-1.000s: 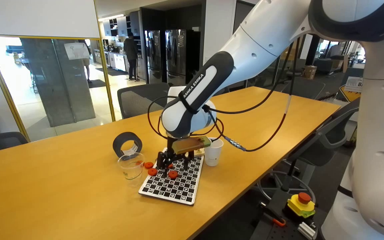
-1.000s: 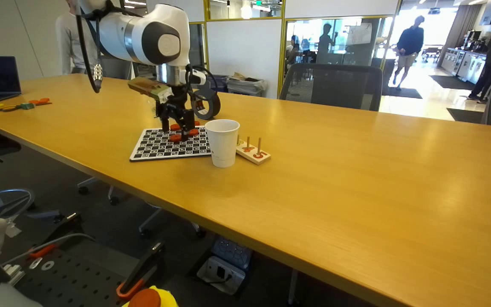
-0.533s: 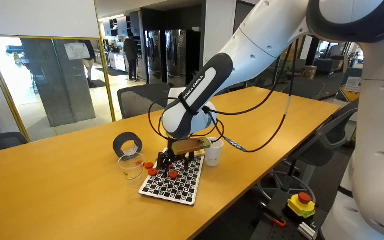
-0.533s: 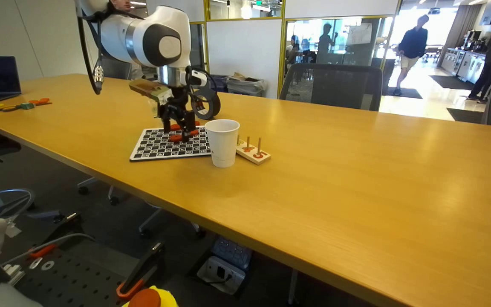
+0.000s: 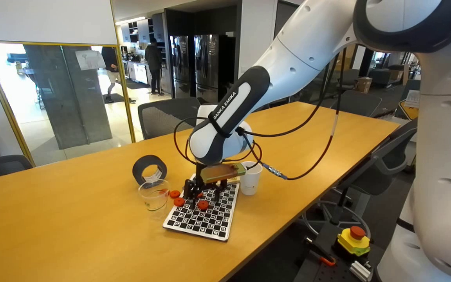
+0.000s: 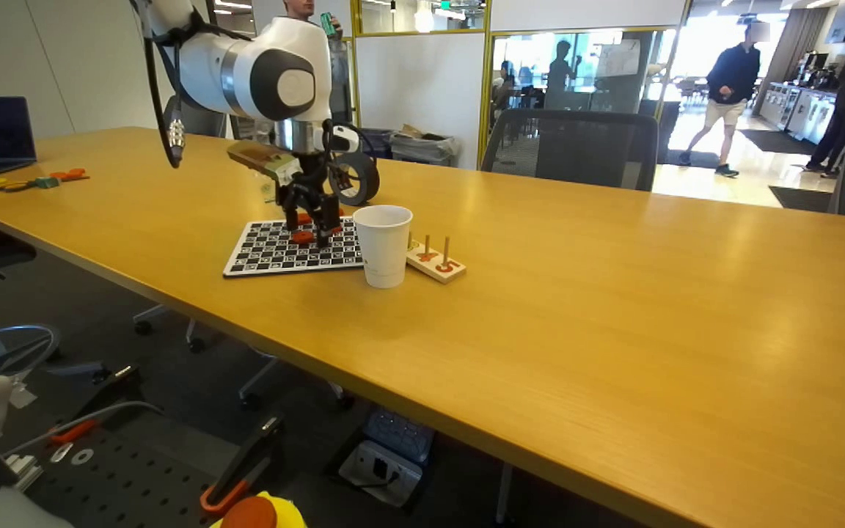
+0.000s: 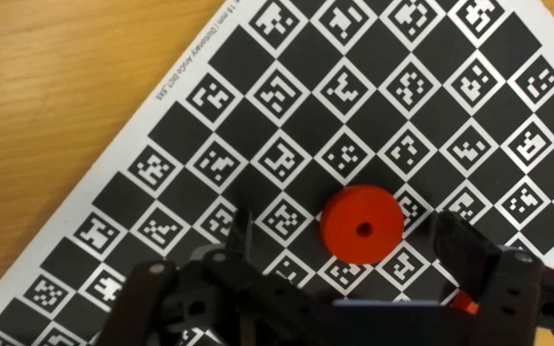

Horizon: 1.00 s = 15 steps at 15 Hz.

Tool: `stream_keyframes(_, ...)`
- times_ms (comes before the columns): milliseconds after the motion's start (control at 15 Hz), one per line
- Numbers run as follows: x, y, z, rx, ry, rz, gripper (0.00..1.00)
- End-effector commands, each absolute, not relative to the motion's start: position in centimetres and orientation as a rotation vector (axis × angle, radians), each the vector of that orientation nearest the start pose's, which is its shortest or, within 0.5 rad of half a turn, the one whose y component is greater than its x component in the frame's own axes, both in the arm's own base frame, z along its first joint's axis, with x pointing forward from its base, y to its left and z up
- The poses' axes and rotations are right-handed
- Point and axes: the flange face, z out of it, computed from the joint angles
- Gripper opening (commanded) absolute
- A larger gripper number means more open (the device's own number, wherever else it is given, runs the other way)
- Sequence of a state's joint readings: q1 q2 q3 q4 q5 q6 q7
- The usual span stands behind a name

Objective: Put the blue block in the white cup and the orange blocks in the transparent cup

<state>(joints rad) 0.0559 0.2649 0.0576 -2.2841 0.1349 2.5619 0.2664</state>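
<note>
Fingers (image 7: 467,250) apart over checkered board (image 7: 277,125), orange block (image 7: 356,216) showing between them in wrist view. In an exterior view, transparent cup (image 5: 154,197) left of board, white cup (image 5: 249,183) right.

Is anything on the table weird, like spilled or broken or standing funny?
The black tape roll stands on its edge like a wheel, near the transparent cup. That looks a bit odd, because it might roll; lying flat would probably be steadier. I see no spill and nothing broken.
</note>
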Motion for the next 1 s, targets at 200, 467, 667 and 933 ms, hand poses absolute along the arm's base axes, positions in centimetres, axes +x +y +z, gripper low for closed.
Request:
stream_keyframes(200,53.6,5.8,24.9,-3.040,0.452,-0.023,0.42)
stream_keyframes(467,53.7,6.0,26.2,-3.084,0.475,-0.030,0.17)
stream_keyframes(667,54.0,6.3,27.7,-3.134,0.487,-0.053,0.19)
stream_keyframes(933,56.0,6.6,31.8,-3.143,0.449,-0.206,0.19)
